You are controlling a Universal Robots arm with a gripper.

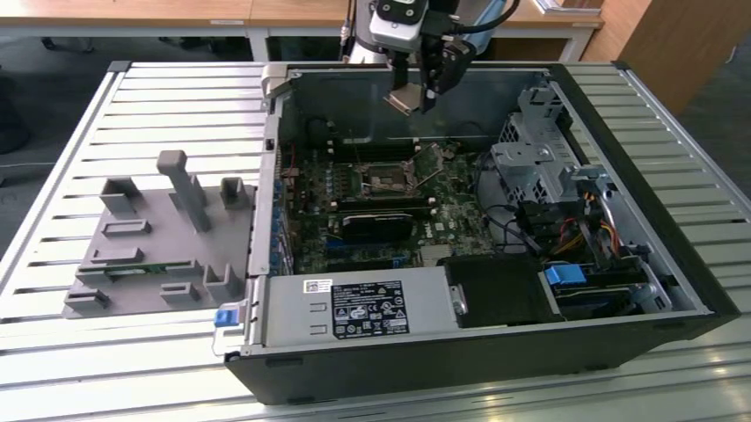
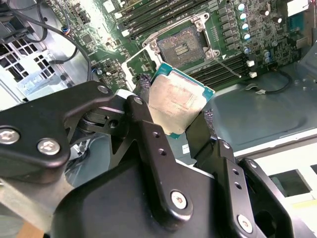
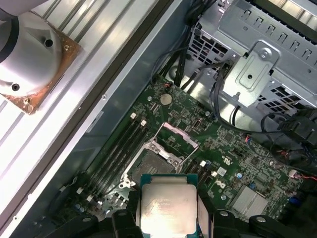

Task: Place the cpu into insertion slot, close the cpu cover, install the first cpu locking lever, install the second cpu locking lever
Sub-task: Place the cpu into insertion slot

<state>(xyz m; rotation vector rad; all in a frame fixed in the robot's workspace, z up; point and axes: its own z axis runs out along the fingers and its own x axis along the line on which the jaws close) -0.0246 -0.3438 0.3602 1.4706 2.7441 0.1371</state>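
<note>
My gripper (image 1: 420, 95) hangs above the back of the open computer case, shut on the cpu (image 1: 405, 98). In both wrist views the cpu (image 2: 179, 105) (image 3: 168, 208) is a flat square chip with a silver-grey top and a teal edge, pinched by its sides between the black fingers (image 2: 143, 124). Below it on the green motherboard the insertion slot (image 2: 181, 45) (image 3: 148, 166) lies bare. The cpu cover (image 3: 179, 135) stands tilted up at the slot's right side in the exterior view. A thin locking lever (image 2: 229, 67) sticks out beside the slot, unlatched.
The black case (image 1: 657, 264) has a silver drive cage (image 1: 534, 163), cables and a silver-grey power supply (image 1: 352, 312) around the board. Memory slots (image 3: 116, 153) run beside the socket. A grey fixture block (image 1: 164, 237) sits on the slatted table at the exterior view's left.
</note>
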